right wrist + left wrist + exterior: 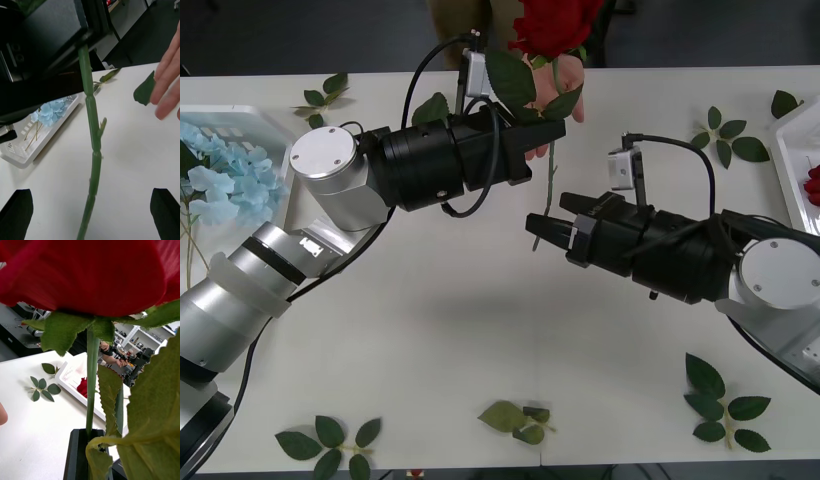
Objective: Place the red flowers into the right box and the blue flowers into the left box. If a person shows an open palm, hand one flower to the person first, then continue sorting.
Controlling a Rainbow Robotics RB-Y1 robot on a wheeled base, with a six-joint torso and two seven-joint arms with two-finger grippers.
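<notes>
Your white table carries everything, with loose leaf sprigs scattered along its near and far edges. Your left arm reaches from the near left corner across to the middle of the far edge, and your right arm comes in from the right edge toward the table's middle. The left box sits at the far left corner and holds the blue flowers; in the right wrist view you can see its slotted wall and the pale clusters inside. The right box lies at the right edge with a red flower in it. Your left gripper is closed on the stem of a red rose, which stands upright above it at the far edge; the left wrist view shows the stem rising out of the black fingers into the red head. The person's hand is held up open at the far edge, just behind the rose's leaves; you cannot tell whether it touches them. Your right gripper sits at the table's middle with its fingers spread apart and holding nothing, while the lower end of the rose stem hangs just beside its tips.
</notes>
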